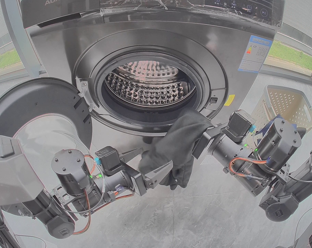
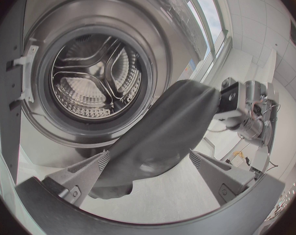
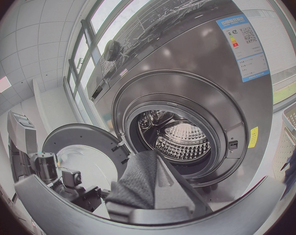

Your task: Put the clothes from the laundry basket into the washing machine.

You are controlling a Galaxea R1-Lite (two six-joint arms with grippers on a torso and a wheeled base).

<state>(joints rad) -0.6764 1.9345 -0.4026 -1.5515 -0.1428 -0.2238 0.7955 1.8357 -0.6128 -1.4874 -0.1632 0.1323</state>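
A black garment [image 1: 183, 138] hangs in front of the washing machine's open drum [image 1: 149, 86], just below the lower right of the door ring. My right gripper [image 3: 154, 180] is shut on its upper end, level with the opening's lower rim. The cloth drapes down and left, and its lower part falls between the spread fingers of my open left gripper [image 2: 149, 160], which sits low in front of the machine. The garment [image 2: 164, 131] lies between both pads without being clamped. The beige laundry basket [image 1: 286, 104] stands to the right of the machine with a blue piece of clothing [image 1: 266, 130] in it.
The round washer door [image 1: 35, 104] is swung fully open to the left, close beside my left arm. The grey floor [image 1: 197, 210] in front of the machine is bare. Windows lie behind the machine on both sides.
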